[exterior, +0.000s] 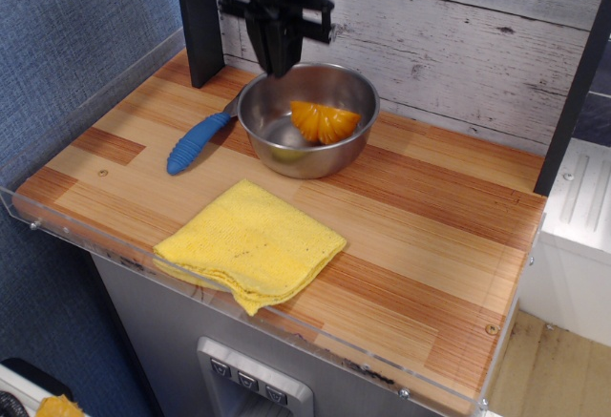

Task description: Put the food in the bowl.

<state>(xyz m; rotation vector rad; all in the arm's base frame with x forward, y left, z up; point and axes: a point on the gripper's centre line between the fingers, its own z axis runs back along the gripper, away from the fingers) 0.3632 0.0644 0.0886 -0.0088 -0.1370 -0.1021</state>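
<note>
The orange ridged food (pixel 326 121) lies inside the shiny steel bowl (pixel 315 162), leaning against its right inner wall. The bowl stands at the back of the wooden counter. My gripper (pixel 276 66) hangs just above the bowl's back left rim, black fingers pointing down. It holds nothing and is apart from the food, with the jaws slightly open.
A blue-handled utensil (pixel 196 142) lies left of the bowl, its tip under the rim. A folded yellow cloth (pixel 250 245) lies near the front edge. A black post (pixel 197 16) stands at the back left. A clear plastic rim (pixel 86 102) borders the counter.
</note>
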